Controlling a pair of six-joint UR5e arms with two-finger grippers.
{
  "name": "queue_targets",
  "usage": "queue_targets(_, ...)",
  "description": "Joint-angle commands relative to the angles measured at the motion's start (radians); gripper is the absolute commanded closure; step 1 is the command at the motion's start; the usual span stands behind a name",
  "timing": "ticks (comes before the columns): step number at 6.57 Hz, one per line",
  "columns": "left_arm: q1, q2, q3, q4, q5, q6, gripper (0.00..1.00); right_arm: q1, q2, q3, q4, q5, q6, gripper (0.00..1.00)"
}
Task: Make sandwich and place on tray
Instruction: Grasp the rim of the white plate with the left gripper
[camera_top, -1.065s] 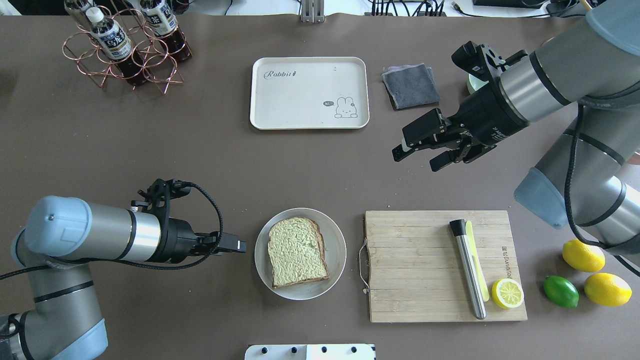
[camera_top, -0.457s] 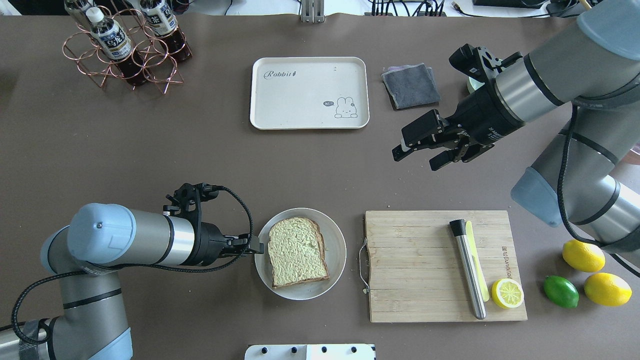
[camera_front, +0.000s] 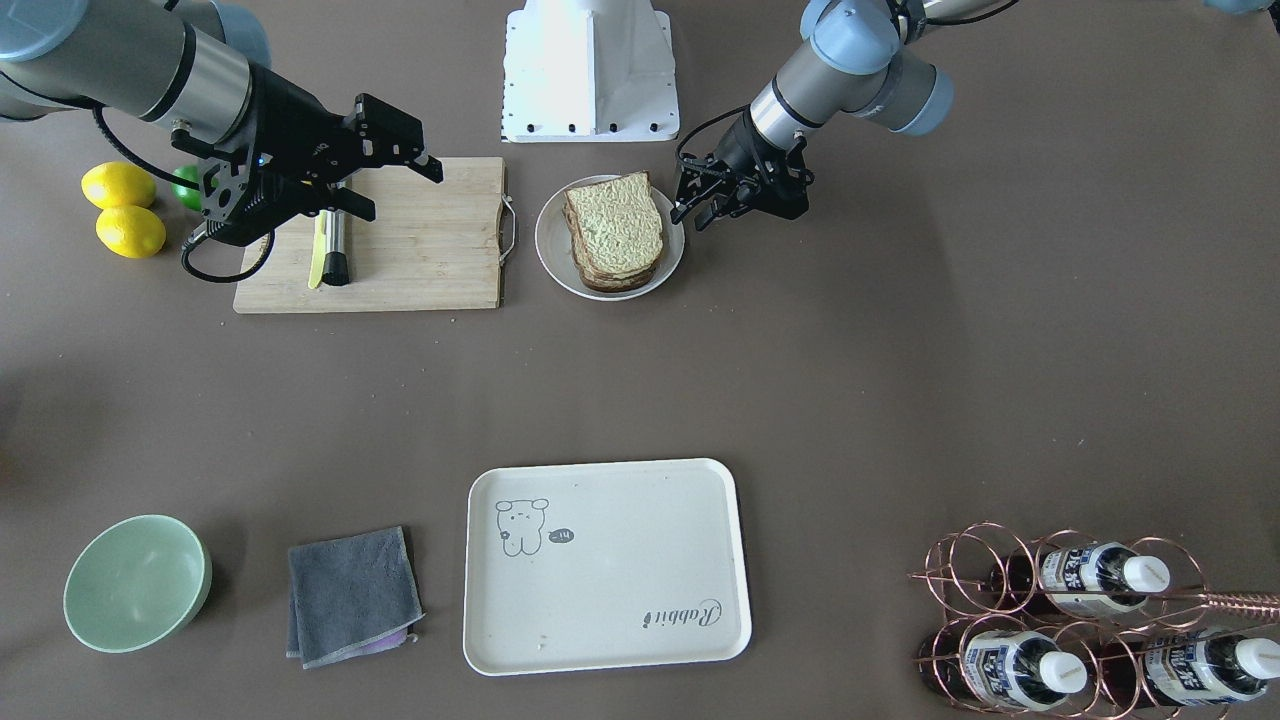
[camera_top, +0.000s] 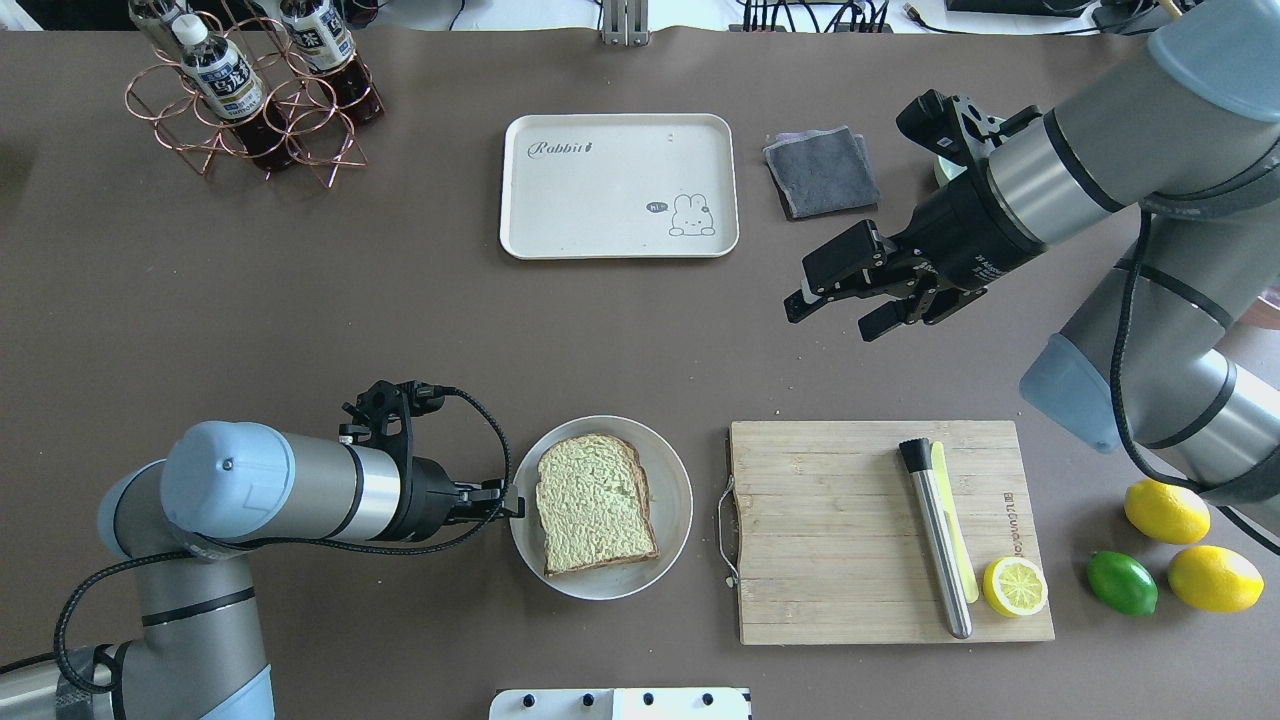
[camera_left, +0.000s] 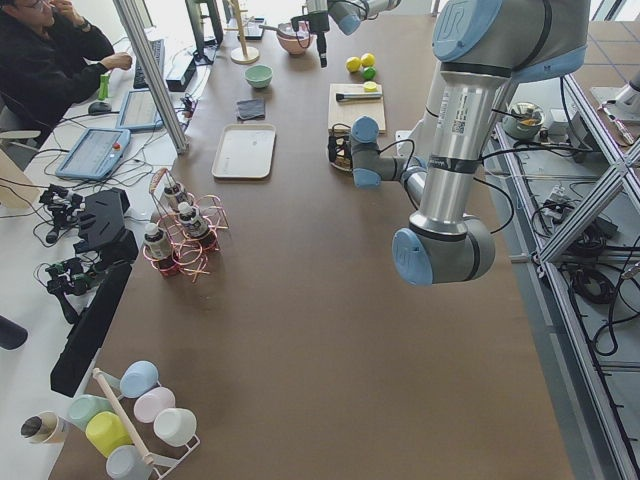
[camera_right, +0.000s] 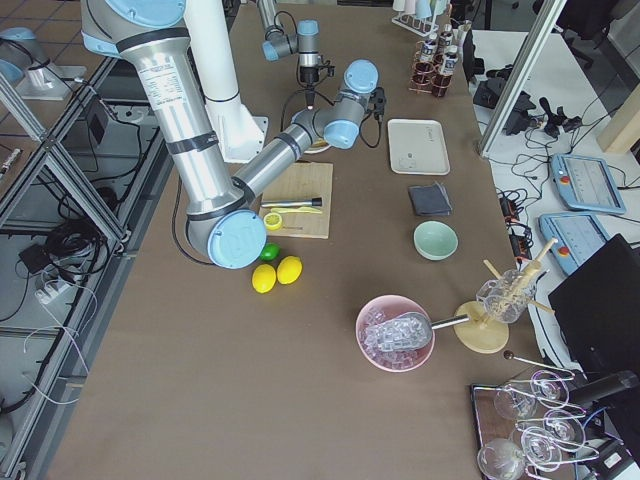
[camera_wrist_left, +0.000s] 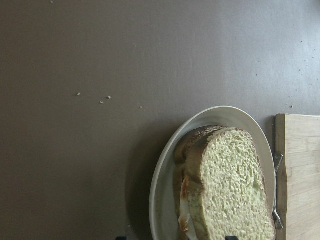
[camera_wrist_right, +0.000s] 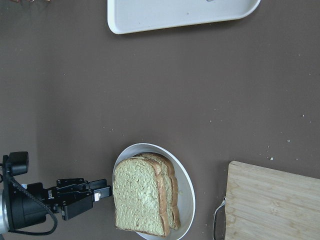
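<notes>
My left hand (camera_top: 508, 500) hangs part open at the left rim of the plate (camera_top: 672, 520). I judge I should go in low and level and pinch both slices together. The sandwich (camera_top: 595, 503) lies on that plate, its long axis running away from me and its domed end toward the tray (camera_top: 610, 215); my right hand (camera_top: 838, 312) hovers open, well apart.

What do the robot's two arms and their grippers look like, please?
Both are silver-grey tubes with pale blue joint caps. The left arm and the right arm each carry a loose black cable. The left gripper and the right gripper are black, two-fingered. Small white lettering marks the right wrist.
</notes>
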Motion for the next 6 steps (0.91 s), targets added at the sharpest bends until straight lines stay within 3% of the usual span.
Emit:
queue_targets(1,0.044,-0.015,0.031,0.005,0.051,0.000,0.55,0.000,-0.002,0.000,0.000,-0.003,0.000,0.00)
queue_targets(3,0.050,-0.023,0.048,0.005,0.062,-0.002,0.65,0.000,-0.003,0.001,0.000,-0.005,0.000,0.00)
queue_targets(5,0.050,-0.027,0.047,0.005,0.061,0.000,1.00,0.000,-0.003,0.000,0.000,-0.005,0.000,0.00)
queue_targets(6,0.047,-0.027,0.042,0.005,0.053,0.002,1.00,0.000,-0.002,-0.005,0.000,-0.012,0.000,0.00)
